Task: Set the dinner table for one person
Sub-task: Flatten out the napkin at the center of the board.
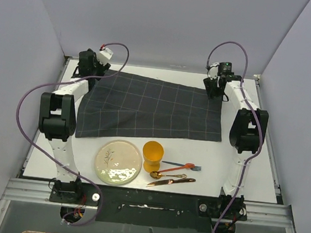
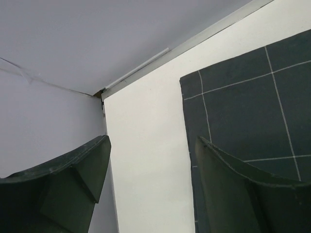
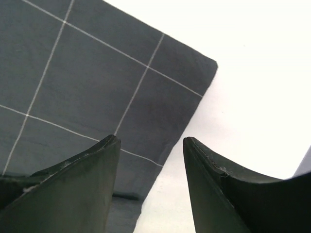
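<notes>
Free to pass low over flat dark grey gridded cloth (image 1: 151, 107). Blocked at near edge of white surface (image 1: 218, 156) by upright orange plastic cup (image 1: 152, 155), round cream plate (image 1: 119, 161), coloured cutlery (image 1: 156, 175).

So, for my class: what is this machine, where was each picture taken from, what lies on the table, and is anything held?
Two robot arms are bolted at the near edge of a white table. The wide picture looks down from above and behind them; the other two come from a camera on each wrist, so the dark shapes there are that arm's own fingers. A dark grid cloth lies spread at the far side. The left claw and right claw are by its far corners, both open, holding nothing. Nearer the arms lie a plate, an orange cup, a fork, a spoon and a knife.
</notes>
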{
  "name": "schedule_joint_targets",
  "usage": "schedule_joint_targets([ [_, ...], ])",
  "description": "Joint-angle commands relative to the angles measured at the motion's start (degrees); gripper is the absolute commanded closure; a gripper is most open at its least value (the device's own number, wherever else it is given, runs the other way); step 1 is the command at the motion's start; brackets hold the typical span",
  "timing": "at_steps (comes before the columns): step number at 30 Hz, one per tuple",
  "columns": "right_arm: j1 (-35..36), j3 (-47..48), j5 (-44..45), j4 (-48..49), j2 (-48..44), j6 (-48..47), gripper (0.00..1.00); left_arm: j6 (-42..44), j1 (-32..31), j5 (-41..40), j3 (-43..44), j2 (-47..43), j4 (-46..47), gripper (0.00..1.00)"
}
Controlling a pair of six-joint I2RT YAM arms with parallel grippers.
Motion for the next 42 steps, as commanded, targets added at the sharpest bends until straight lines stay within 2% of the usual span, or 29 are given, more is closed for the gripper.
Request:
schedule_joint_targets([
  [1,-1.8,3.4,1.5,1.8,0.6,1.4,0.45,-1.5,0.7,0.4,5.1,4.1,-0.2,0.30],
  [15,-5.5,8.2,-3.4,-0.5,3.4,6.2,0.44,-4.9,1.9,6.4,15.3,10.1,-9.5,0.25],
  [18,-5.9,9.5,-4.2,-1.4,3.9,6.5,0.44,-5.7,3.2,7.0,20.2,13.0,-13.1,0.24],
  [24,-6.5,11.0,-5.8,-2.0,4.1,7.0,0.45,-8.4,4.8,10.2,34.4,20.3,-27.5,0.23],
  [27,-7.0,12.0,-6.9,-2.5,4.5,7.5,0.45,-10.3,5.2,13.6,40.1,22.2,-34.2,0.31],
  [31,-7.6,12.3,-7.6,-2.4,4.6,7.9,0.45,-12.6,5.7,20.6,56.2,28.8,-50.0,0.47],
  [33,-7.7,12.1,-7.5,-2.0,4.5,7.7,0.45,-12.9,5.6,22.4,61.7,30.8,-54.4,0.52],
  [42,-7.8,12.2,-8.2,-1.9,4.8,7.4,0.45,-12.7,5.4,22.8,60.5,31.5,-52.6,0.46],
])
